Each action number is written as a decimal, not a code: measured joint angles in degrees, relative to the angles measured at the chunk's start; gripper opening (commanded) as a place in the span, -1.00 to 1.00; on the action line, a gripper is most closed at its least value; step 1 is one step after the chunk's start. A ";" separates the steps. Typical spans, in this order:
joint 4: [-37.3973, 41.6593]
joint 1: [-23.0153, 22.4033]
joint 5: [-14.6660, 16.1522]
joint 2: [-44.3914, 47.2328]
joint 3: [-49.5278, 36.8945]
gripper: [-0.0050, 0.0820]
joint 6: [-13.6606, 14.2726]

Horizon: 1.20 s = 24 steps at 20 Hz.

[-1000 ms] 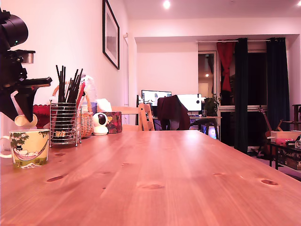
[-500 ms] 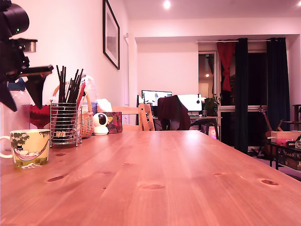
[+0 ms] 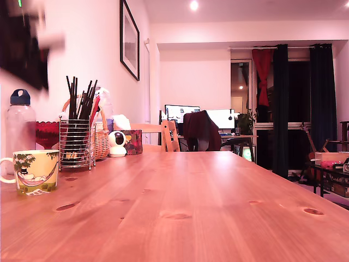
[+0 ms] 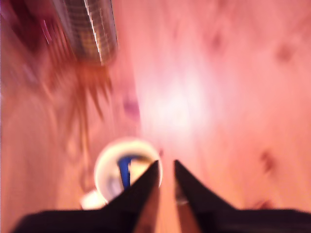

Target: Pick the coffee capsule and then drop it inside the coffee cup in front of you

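The coffee cup [image 3: 35, 170], cream-yellow with a hammock print, stands on the wooden table near the exterior view's left edge. In the wrist view I look down into the coffee cup [image 4: 104, 162], and the blue coffee capsule [image 4: 125, 171] lies inside it. My gripper [image 4: 166, 164] hovers well above the cup's rim. Its two dark fingers stand a narrow gap apart with nothing between them. In the exterior view my arm [image 3: 22, 49] is a dark blur high above the cup. Both views are motion-blurred.
Behind the cup stand a clear bottle [image 3: 20, 123] with a blue cap, a wire mesh holder [image 3: 76, 143] of dark sticks, a wicker basket [image 3: 100, 141] and a small white round gadget [image 3: 115, 143]. The wire holder [image 4: 90, 29] also shows in the wrist view. Bare tabletop [image 3: 207, 202] stretches to the exterior view's right.
My arm has risen steadily from just above the cup to the top left of the exterior view. This has uncovered the bottle behind it. The cup has not moved.
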 measured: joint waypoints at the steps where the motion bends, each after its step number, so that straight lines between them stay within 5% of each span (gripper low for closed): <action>1: 1.09 0.02 0.37 -2.84 -1.70 -0.92 0.00; 9: 11.08 0.33 4.61 -19.12 -23.12 -0.92 -0.07; 20: 29.57 1.88 4.92 -38.93 -46.73 -0.92 -0.50; 24: 38.21 4.11 6.27 -42.21 -55.04 -0.92 -4.52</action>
